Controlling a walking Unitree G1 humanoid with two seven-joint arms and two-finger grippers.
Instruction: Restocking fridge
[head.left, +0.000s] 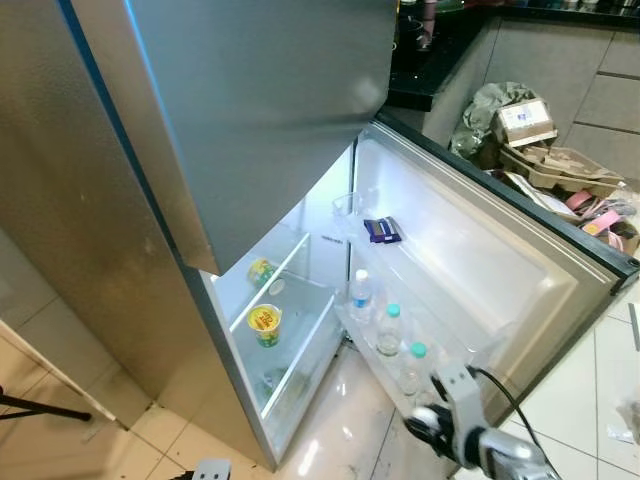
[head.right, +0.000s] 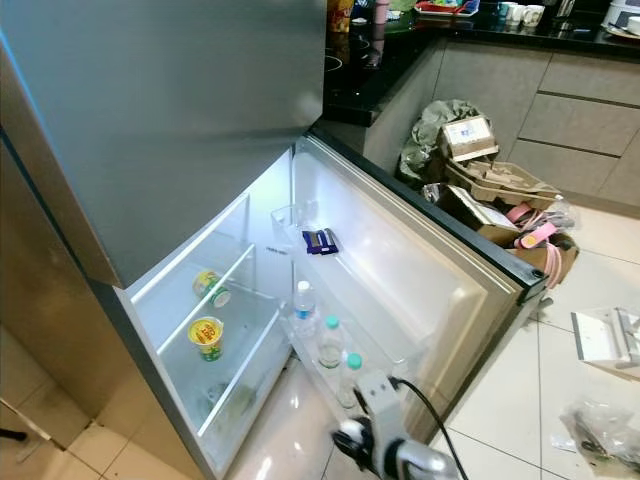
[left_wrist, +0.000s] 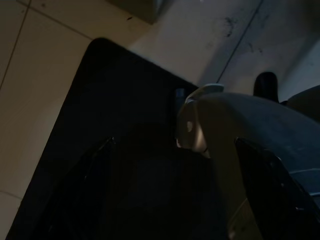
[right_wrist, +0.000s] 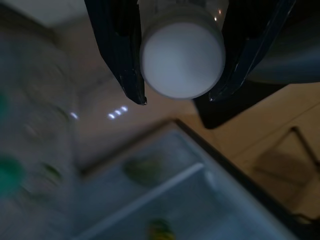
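Observation:
The fridge's lower door (head.left: 490, 270) stands wide open. Its bottom rack holds three water bottles (head.left: 389, 330), and a dark blue packet (head.left: 381, 230) lies on the rack above. Inside, a yellow cup (head.left: 264, 322) and a second one on its side sit on glass shelves. My right gripper (head.left: 428, 425) is low, just in front of the door rack. In the right wrist view it (right_wrist: 177, 99) is shut on a bottle with a white cap (right_wrist: 182, 59), the shelves blurred beyond. My left gripper (left_wrist: 175, 200) hangs open in the dark over the floor tiles.
The grey upper door (head.left: 260, 100) is shut. Cardboard trays and boxes (head.left: 550, 160) are piled beyond the lower door, by a black counter (head.left: 430, 60). A white object (head.right: 605, 340) and a plastic bag (head.right: 600, 430) lie on the tiles at right.

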